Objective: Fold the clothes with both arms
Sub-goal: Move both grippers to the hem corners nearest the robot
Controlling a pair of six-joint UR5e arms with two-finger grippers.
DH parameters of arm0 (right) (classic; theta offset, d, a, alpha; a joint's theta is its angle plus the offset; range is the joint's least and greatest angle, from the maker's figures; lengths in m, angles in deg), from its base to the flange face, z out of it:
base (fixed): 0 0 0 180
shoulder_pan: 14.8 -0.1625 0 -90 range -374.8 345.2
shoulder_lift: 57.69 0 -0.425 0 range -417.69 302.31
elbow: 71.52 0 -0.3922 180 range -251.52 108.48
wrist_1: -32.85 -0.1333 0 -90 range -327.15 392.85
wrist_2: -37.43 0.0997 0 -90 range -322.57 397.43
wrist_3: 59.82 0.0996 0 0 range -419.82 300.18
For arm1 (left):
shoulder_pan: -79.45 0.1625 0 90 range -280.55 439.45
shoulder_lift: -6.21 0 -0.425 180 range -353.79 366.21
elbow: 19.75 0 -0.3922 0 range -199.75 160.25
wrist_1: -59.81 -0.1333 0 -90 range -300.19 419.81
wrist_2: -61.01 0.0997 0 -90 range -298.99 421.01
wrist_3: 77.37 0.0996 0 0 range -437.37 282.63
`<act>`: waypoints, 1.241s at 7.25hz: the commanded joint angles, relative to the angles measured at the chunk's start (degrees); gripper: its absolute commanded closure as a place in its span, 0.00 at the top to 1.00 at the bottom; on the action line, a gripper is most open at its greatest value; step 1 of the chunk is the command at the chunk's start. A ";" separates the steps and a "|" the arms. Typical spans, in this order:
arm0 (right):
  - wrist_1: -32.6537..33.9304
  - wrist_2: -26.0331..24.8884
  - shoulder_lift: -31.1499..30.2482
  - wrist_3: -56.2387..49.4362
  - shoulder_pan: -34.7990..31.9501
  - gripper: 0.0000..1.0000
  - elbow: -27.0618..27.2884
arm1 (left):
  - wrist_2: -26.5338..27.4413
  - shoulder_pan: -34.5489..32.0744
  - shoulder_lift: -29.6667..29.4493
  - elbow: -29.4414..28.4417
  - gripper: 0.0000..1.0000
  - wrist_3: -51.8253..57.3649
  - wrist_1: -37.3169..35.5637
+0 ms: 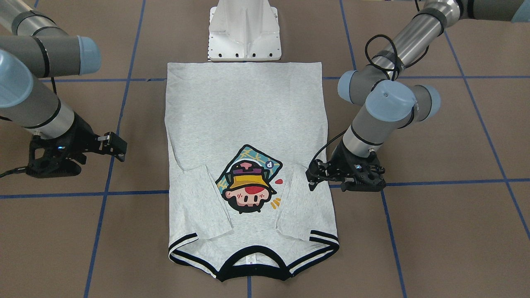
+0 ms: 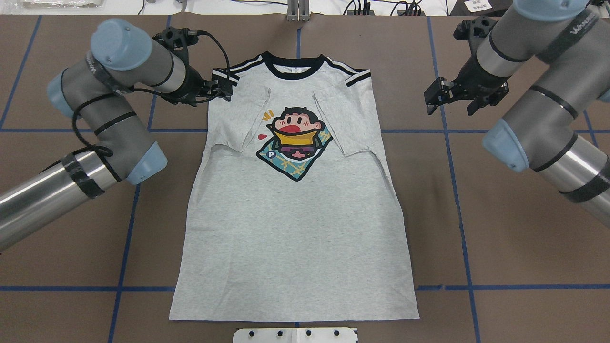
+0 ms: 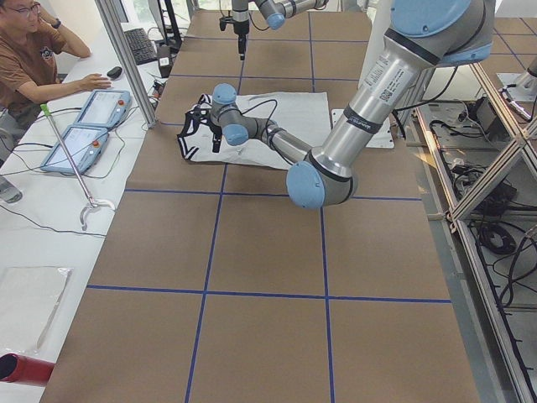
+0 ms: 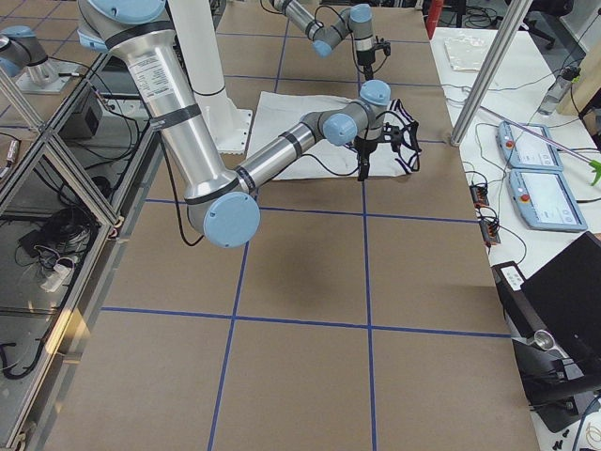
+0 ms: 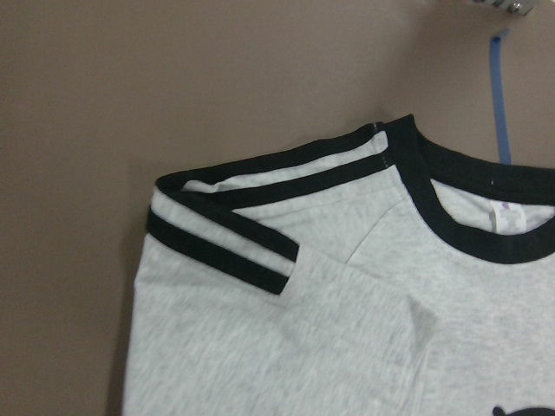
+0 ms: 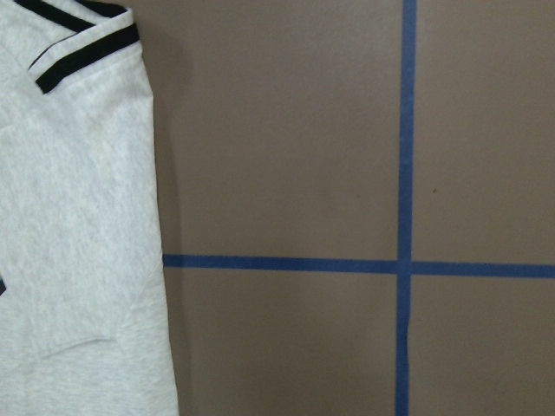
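1. T-shirt (image 2: 290, 228): lies flat and front up in the middle of the table (image 2: 500, 228). Its long axis runs straight away from the robot.
2. Collar (image 2: 293, 64) points to the far side; the hem (image 2: 295, 317) lies just before the white base (image 2: 295, 335). Both sleeves are folded in over the chest.
3. Left gripper (image 2: 223, 89): at the striped shoulder edge, jaws apart.
4. Right gripper (image 2: 434, 97): over bare table, well apart from the shirt, jaws apart.
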 commanded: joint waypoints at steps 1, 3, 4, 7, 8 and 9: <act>-8.31 -6.88 -8.86 10.72 10.80 1.00 8.91 | -0.34 0.04 14.45 17.10 0.99 2.02 -2.31; -10.17 -13.15 -14.68 22.02 22.05 1.00 16.65 | -0.25 0.91 30.36 30.65 0.99 -0.34 1.09; -10.18 -18.13 -15.75 29.30 29.50 1.00 20.00 | 0.01 3.70 36.96 32.19 0.99 -5.14 9.82; -10.10 -32.55 -16.28 40.08 45.71 0.97 21.52 | 8.32 18.43 39.66 35.00 0.99 -21.38 14.31; -10.10 -32.94 -17.76 40.27 46.97 0.95 21.44 | 9.49 21.11 39.40 35.37 0.99 -24.05 14.30; -10.10 -32.86 -18.91 40.27 46.89 0.94 21.52 | 10.46 22.52 38.70 35.28 0.99 -24.52 14.04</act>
